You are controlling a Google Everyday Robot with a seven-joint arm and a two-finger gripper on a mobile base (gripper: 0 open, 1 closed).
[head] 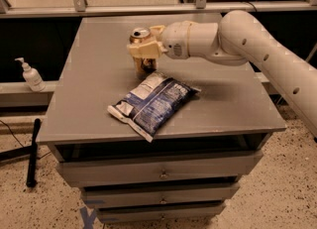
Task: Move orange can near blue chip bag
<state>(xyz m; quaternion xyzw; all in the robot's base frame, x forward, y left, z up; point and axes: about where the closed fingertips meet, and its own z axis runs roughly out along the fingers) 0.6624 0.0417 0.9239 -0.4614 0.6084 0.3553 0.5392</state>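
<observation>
The orange can (140, 36) stands upright, its silver top showing, held in my gripper (144, 48), whose cream fingers are shut around its sides. Its base is at or just above the grey tabletop (89, 89), right behind the top edge of the blue chip bag (154, 102). The bag lies flat in the middle front of the table, dark blue with a white panel. My white arm reaches in from the right.
The table is a grey drawer cabinet with its front edge (163, 135) close below the bag. A white pump bottle (31, 76) stands on a ledge at the left. A black pole (31, 152) lies on the floor. Metal rails and glass run behind.
</observation>
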